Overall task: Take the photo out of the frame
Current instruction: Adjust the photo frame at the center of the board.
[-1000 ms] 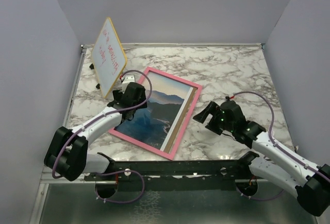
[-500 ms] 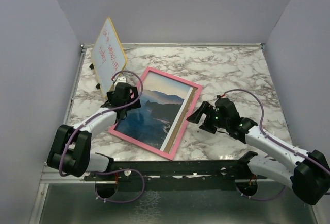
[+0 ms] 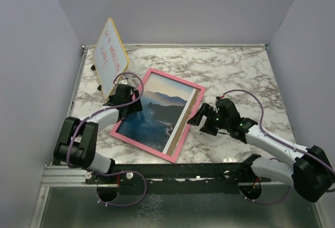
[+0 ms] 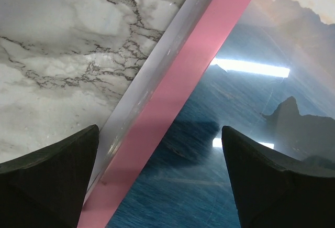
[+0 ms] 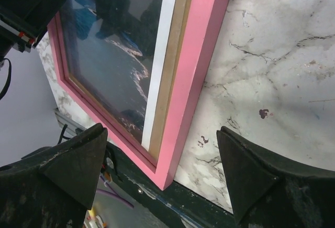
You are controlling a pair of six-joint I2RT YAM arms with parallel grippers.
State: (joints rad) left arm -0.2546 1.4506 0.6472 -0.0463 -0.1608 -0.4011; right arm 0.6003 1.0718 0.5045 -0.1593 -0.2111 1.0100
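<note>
Looking from the top, I see the frame [image 3: 141, 145] flat on the table [image 3: 230, 65], the photo [image 3: 152, 118] inside. Left wrist: left gripper [image 4: 162, 178] wide open astride the left border. Right wrist: right gripper [image 5: 162, 181] open astride the right border, empty.

Overhead view faces down; both wrist views (close) share the frame [image 3: 177, 79].

Marble tabletop [image 3: 230, 65], plain lavender walls [image 3: 178, 8]
</note>
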